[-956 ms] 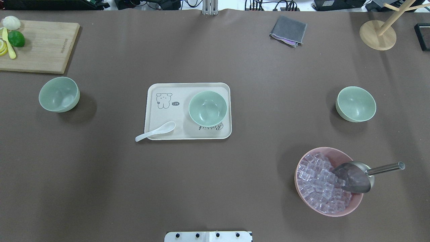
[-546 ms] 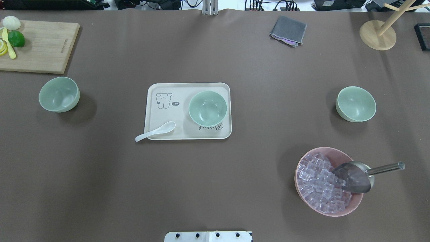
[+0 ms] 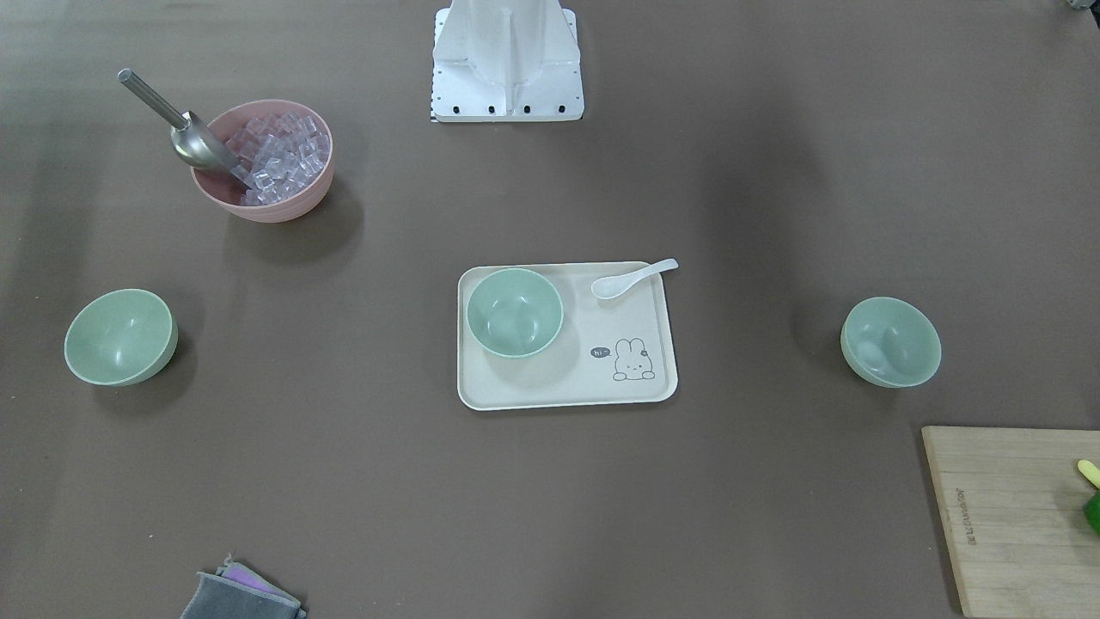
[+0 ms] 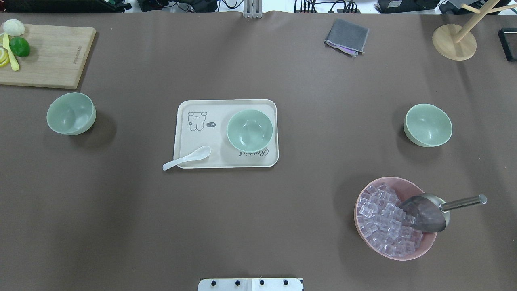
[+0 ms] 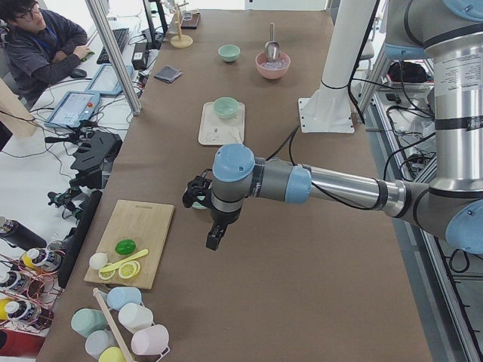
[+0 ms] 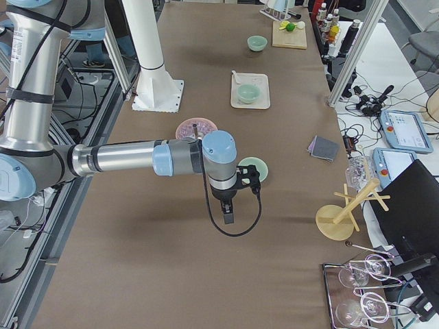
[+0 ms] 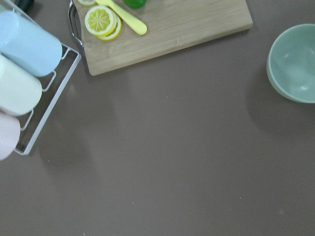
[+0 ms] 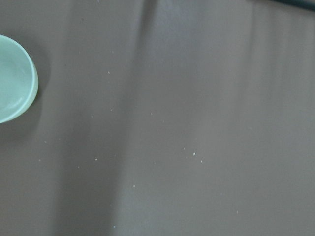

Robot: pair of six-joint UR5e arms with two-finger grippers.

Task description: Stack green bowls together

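Note:
Three pale green bowls stand apart, each upright and empty. One (image 4: 249, 130) sits on the cream tray (image 4: 226, 101) at the centre. One (image 4: 71, 113) stands at the left near the cutting board. One (image 4: 427, 125) stands at the right. Neither gripper shows in the overhead or front views. In the exterior left view my left gripper (image 5: 195, 194) hangs above the table near the left bowl. In the exterior right view my right gripper (image 6: 248, 179) hangs close to the right bowl (image 6: 255, 166). I cannot tell whether either is open or shut. The left wrist view shows the left bowl (image 7: 295, 64) at its right edge; the right wrist view shows the right bowl (image 8: 12, 83) at its left edge.
A white spoon (image 4: 188, 157) lies over the tray's front left corner. A pink bowl (image 4: 428, 242) of clear cubes with a metal scoop (image 4: 428, 210) stands front right. A cutting board (image 4: 52, 56) with fruit is back left, a grey cloth (image 4: 347, 36) and a wooden stand (image 4: 454, 42) at the back.

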